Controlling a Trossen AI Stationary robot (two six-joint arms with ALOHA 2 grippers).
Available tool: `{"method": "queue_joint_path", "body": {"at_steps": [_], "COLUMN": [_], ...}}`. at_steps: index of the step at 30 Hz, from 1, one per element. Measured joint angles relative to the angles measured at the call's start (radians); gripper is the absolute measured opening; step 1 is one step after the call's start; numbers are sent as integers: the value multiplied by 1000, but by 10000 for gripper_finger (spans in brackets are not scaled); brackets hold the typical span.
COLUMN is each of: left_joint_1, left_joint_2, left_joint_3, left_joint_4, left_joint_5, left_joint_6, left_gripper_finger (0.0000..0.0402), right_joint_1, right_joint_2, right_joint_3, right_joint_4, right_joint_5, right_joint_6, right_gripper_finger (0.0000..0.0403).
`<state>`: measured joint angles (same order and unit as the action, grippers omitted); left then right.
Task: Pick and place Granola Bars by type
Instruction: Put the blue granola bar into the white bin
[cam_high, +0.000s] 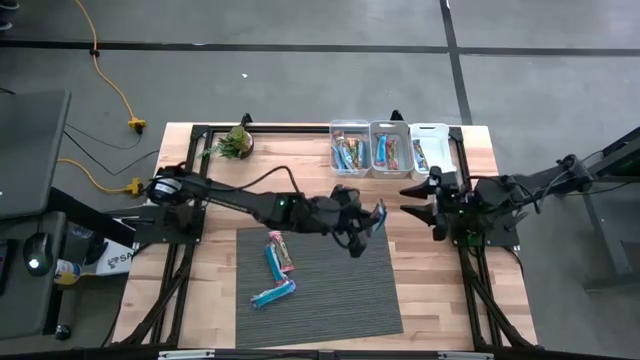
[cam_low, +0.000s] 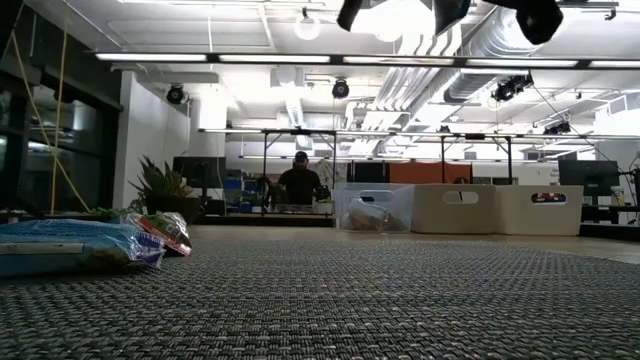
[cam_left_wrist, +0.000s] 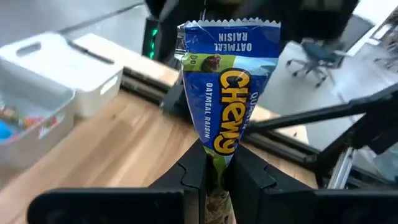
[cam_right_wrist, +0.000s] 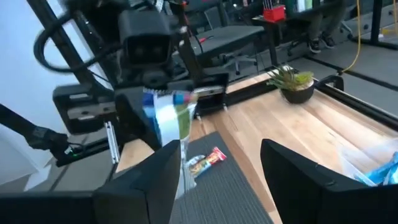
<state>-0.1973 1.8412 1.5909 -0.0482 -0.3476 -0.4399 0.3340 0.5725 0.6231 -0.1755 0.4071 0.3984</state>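
My left gripper (cam_high: 368, 221) hangs above the grey mat's far right corner, shut on a blue granola bar (cam_left_wrist: 227, 93) marked oatmeal raisin. The same bar (cam_right_wrist: 166, 119) shows in the right wrist view, facing my right gripper. My right gripper (cam_high: 412, 192) stands open at the table's right side, a little beyond the bar, with nothing between its fingers (cam_right_wrist: 155, 180). Several more bars (cam_high: 278, 268), blue and pink, lie flat on the mat (cam_high: 330, 300). Three bins (cam_high: 390, 150) at the far edge hold sorted bars. My left gripper pinches the bar's lower part (cam_left_wrist: 216, 163) between its two fingers, and the wrapper narrows there. The fingers lie almost level and point toward the table's right. The bar stands roughly upright, across the line of the fingers, lifted clear of the mat.
A small potted plant (cam_high: 238, 142) stands at the far left of the table. The bins (cam_low: 460, 208) line the far edge. A person (cam_low: 300, 182) stands in the room behind the table. Bare wood lies between the mat and the bins.
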Motion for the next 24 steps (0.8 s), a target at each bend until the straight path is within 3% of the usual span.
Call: {"method": "queue_joint_path", "body": {"at_steps": [12,24], "left_joint_1": [55,55], "left_joint_2": [0,0], "left_joint_3": [0,0], "left_joint_4": [77,100], "left_joint_5": [81,85], "left_joint_6": [52,77], "left_gripper_finger": [44,44], "right_joint_1": [-18,-139], "right_joint_2": [111,241], "right_joint_3": [0,0], "right_joint_4": [214,400], "right_joint_5": [-63,-269], "right_joint_6": [-66,-59], "right_gripper_finger": [209,209]}}
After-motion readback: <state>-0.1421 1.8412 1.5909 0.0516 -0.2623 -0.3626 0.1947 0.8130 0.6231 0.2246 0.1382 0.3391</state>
